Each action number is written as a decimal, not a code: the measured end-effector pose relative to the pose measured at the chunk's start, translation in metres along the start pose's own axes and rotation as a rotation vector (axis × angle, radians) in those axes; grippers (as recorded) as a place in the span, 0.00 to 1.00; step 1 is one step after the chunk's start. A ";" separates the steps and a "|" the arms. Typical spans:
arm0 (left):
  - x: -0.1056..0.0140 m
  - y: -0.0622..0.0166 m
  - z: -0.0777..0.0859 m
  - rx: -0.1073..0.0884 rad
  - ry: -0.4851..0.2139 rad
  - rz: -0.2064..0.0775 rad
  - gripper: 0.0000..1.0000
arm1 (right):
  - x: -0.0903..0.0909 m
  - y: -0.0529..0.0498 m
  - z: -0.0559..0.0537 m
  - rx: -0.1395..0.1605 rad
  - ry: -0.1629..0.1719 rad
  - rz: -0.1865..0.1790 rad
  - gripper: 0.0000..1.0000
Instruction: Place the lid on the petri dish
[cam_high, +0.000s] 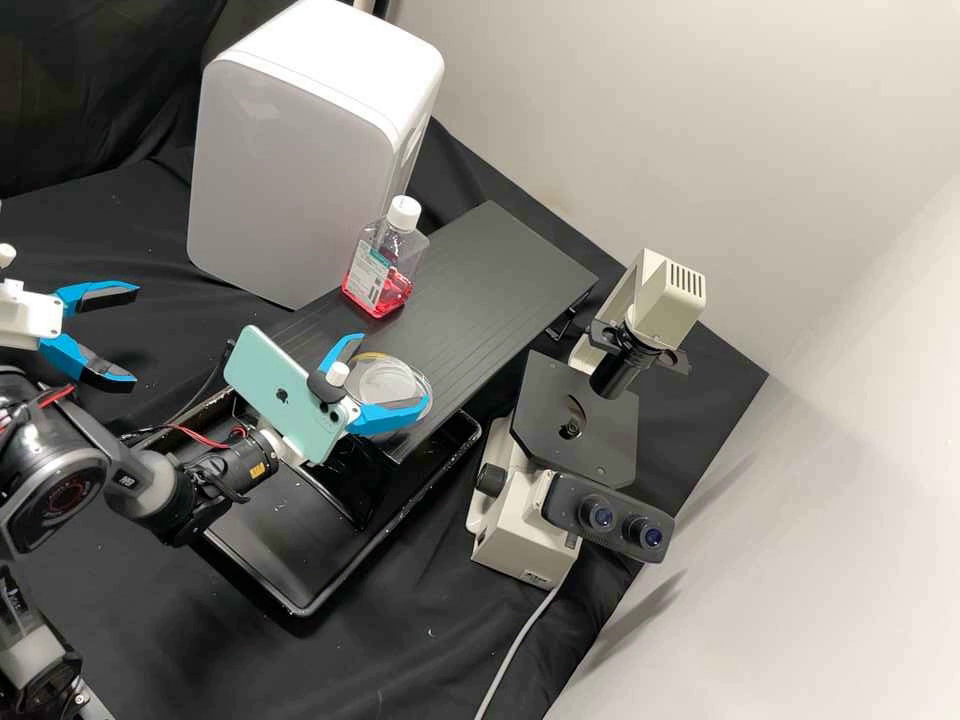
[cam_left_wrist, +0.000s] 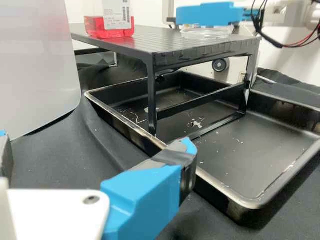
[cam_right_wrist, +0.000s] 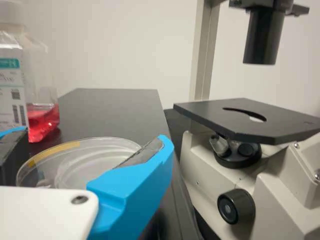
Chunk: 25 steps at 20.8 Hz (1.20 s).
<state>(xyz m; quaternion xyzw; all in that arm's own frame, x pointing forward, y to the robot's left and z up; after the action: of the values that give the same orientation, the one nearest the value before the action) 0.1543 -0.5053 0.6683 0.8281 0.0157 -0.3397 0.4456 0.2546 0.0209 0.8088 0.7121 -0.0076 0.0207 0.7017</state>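
One round clear petri dish, ribbed blk shelf, R gripper astride.

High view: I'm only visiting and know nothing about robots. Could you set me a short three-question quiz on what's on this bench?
1. True or false: the petri dish lies on the black shelf, with the right gripper at it.
2. What else stands on that shelf? A) a flask of red liquid B) a kettle C) a laptop
3. Fill in the blank: the left gripper hangs off to the side of the shelf with its fingers ____.
Key: 1 true; 2 A; 3 open.
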 end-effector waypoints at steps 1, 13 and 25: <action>0.000 0.0000 0.000 0.000 0.000 0.000 1.00 | 0.001 0.000 0.002 -0.003 0.002 0.001 0.00; 0.000 0.0000 0.000 0.000 0.000 0.000 1.00 | 0.004 0.000 0.018 -0.002 -0.020 -0.006 0.00; 0.003 0.0001 0.000 -0.001 0.003 0.002 1.00 | 0.013 0.014 0.036 0.101 -0.057 0.022 0.00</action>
<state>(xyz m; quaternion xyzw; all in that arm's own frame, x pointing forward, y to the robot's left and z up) 0.1566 -0.5066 0.6664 0.8283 0.0156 -0.3381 0.4465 0.2676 -0.0152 0.8233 0.7468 -0.0343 0.0082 0.6641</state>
